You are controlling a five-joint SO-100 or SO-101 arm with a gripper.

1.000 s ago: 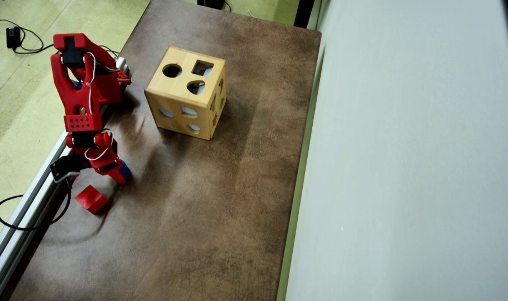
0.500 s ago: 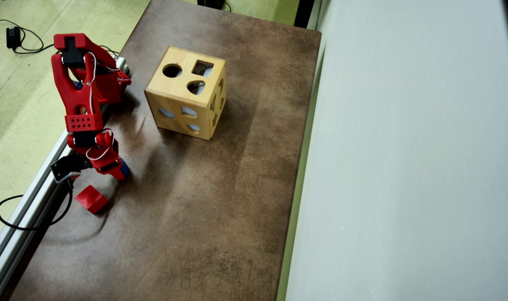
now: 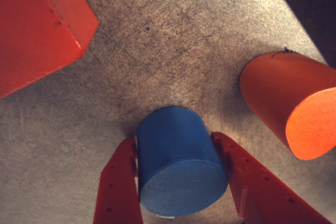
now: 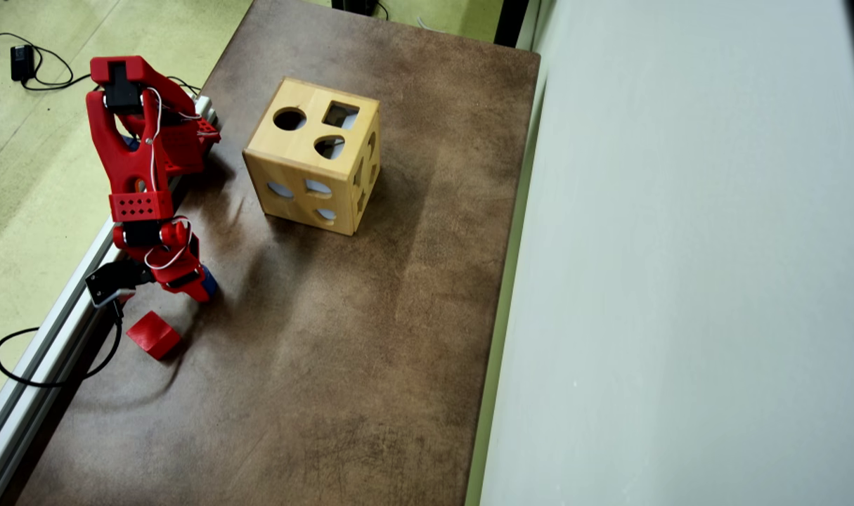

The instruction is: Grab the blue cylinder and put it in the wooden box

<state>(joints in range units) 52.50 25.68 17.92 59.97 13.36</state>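
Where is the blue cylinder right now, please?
In the wrist view, the blue cylinder sits bottom centre between the gripper fingers, with the red rounded block to its right.

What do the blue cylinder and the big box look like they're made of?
The blue cylinder looks like painted wood: matte, faintly grainy end face. The wooden box looks like pale unpainted wood with a smooth finish and cleanly cut holes. Neither is certain from looks alone.

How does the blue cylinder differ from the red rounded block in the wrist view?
The blue cylinder sits between the red gripper fingers, apparently clamped; the red rounded block lies free on the table, apart from them. The cylinder's end face is a full circle; the red block's looks flat on one side. Both are solid, single-colour pieces.
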